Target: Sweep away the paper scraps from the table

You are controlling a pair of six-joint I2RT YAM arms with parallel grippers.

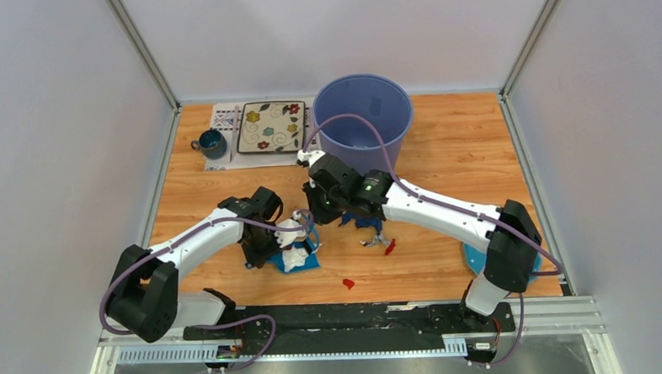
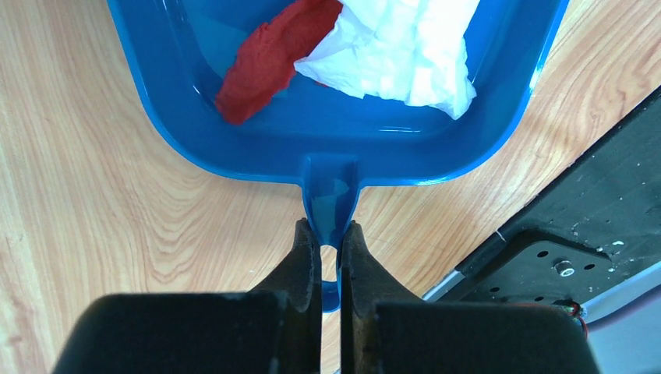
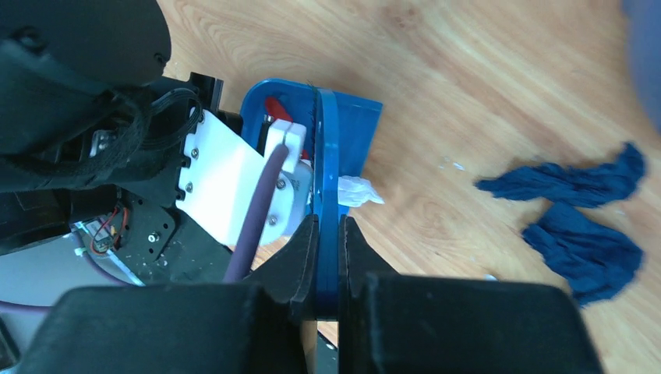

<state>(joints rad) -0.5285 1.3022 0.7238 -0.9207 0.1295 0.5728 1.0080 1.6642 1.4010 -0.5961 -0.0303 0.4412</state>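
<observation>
My left gripper [image 2: 330, 226] is shut on the handle of a blue dustpan [image 2: 343, 132], which lies flat on the table [image 1: 444, 148]. A red paper scrap [image 2: 269, 58] and a white one [image 2: 397, 51] lie in the pan. My right gripper [image 3: 327, 220] is shut on the thin blue handle of a brush [image 3: 327, 156], held at the pan's mouth [image 1: 301, 260]. A white scrap [image 3: 357, 191] sits at the pan's lip. Dark blue scraps [image 3: 581, 249] lie on the wood to the right, with two red scraps [image 1: 390, 247] [image 1: 348, 282] and a silver-grey bit [image 1: 372, 240] nearby.
A tall blue bin [image 1: 362, 118] stands at the back centre, just behind my right arm. At the back left a flowered plate [image 1: 271, 126] rests on a white placemat [image 1: 223, 116], with a dark mug [image 1: 212, 143] beside it. A blue round thing [image 1: 474, 258] lies by the right arm's base.
</observation>
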